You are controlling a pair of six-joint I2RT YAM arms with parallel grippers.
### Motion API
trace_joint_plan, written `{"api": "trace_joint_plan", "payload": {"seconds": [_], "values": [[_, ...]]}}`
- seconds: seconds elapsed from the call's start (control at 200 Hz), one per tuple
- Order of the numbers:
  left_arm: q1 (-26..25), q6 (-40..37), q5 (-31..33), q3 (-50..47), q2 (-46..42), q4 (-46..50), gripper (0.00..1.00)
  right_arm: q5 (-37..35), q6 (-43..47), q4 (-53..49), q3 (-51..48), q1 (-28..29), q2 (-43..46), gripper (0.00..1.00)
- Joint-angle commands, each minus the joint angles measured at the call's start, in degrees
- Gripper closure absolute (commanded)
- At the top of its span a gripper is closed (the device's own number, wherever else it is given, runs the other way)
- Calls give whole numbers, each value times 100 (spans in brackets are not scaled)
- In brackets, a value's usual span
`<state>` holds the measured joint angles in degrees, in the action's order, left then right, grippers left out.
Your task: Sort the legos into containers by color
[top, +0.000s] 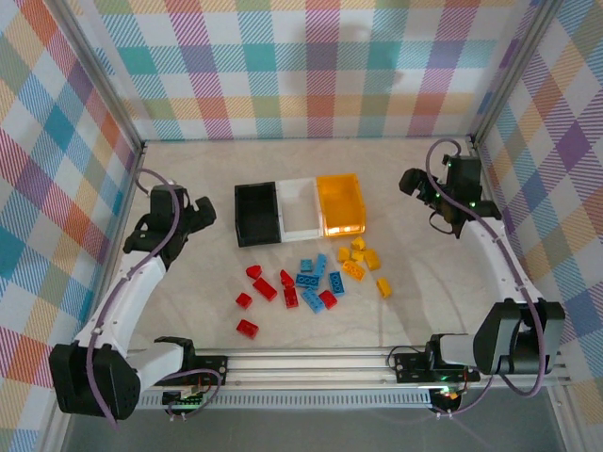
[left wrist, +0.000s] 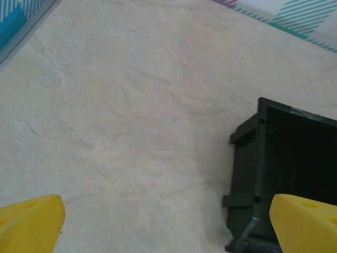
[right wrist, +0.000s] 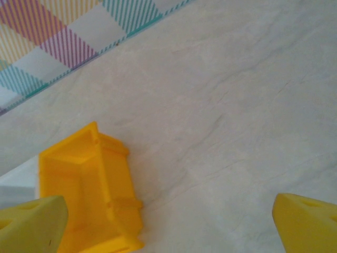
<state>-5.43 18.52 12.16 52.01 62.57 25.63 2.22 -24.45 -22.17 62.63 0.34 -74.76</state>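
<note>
Twenty-odd small red/blue/yellow plastic legos (top: 307, 280): likely light, rigid, slick; pinch flat sides. Left pincer (top: 203, 215), right pincer (top: 412, 181) spread wide, empty.

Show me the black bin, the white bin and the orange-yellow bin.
black bin (top: 259, 239), top external view, near wall
white bin (top: 301, 233), top external view, near wall
orange-yellow bin (top: 344, 228), top external view, near wall

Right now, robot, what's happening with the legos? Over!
Left gripper open, empty. Right gripper open, empty. Legos all loose in front of the bins, none seen inside. Nothing seen blocking them. Over.
</note>
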Motion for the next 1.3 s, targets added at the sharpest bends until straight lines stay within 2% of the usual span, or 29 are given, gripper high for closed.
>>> {"api": "trace_joint_plan", "payload": {"seconds": [0.0, 0.255, 0.41, 0.535, 0.805, 1.115, 1.295], "values": [[31, 426, -371, 178, -287, 815, 0, 528, -267, -878, 496, 1, -57, 0], [16, 854, -1197, 107, -743, 1336, 0, 1200, -281, -1667, 917, 142, -12, 0], [-188, 1140, -1587, 70, -894, 1487, 0, 1308, -236, -2097, 948, 414, 3, 0], [-517, 1172, -1663, 106, -915, 1687, 0, 1362, -195, -2319, 883, 716, 23, 0], [-1234, 1169, -1761, 134, -855, 2016, 0, 1007, 1, -3020, 867, 1468, -77, 0], [-2029, 1418, -1865, -298, -721, 1918, 0, 957, -130, -3795, 153, 1748, -236, 9], [-2292, 1629, -1804, -450, -670, 1786, 0, 807, -191, -4031, -392, 1970, -215, 14]]}}
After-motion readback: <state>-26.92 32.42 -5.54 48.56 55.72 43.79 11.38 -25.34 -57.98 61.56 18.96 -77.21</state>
